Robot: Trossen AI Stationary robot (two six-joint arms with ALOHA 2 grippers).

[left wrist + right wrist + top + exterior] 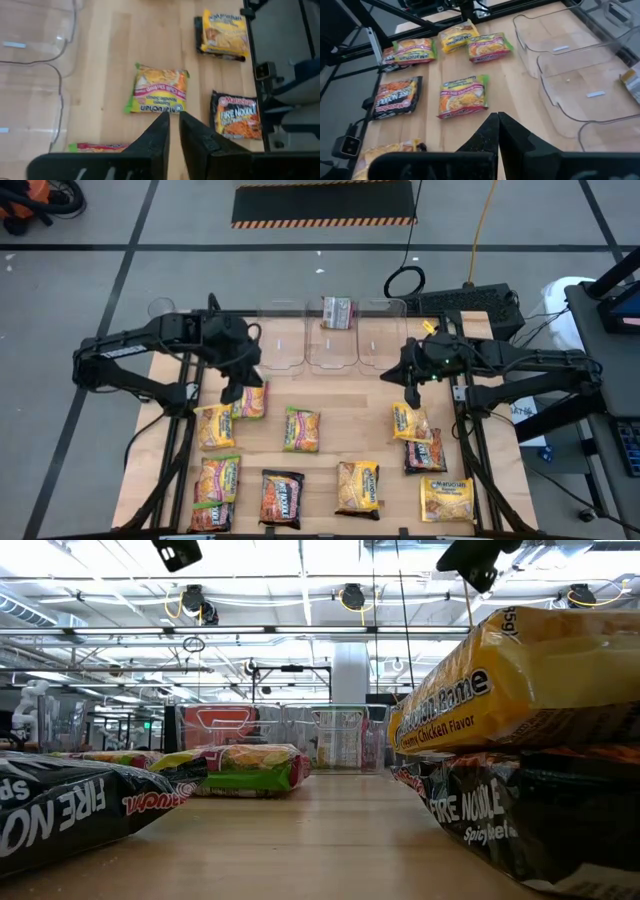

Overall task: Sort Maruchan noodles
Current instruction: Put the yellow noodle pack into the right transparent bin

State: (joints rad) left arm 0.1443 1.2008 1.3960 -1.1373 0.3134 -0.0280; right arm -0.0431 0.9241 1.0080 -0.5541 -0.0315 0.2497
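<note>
Above a wooden table (pixel 330 465) strewn with Maruchan noodles (pixel 302 429), your left gripper (pixel 234 391) hovers empty over a green-edged packet (pixel 250 400), fingers a slit apart. The right gripper (pixel 411 397) hangs pressed shut and empty above a yellow packet (pixel 411 421). One packet (pixel 337 312) already sits in the middle clear bin (pixel 352 355), its pale back showing. Open wider before descending, straddle the packet's short sides, and pinch firmly; crinkly wrap slips easily.
</note>
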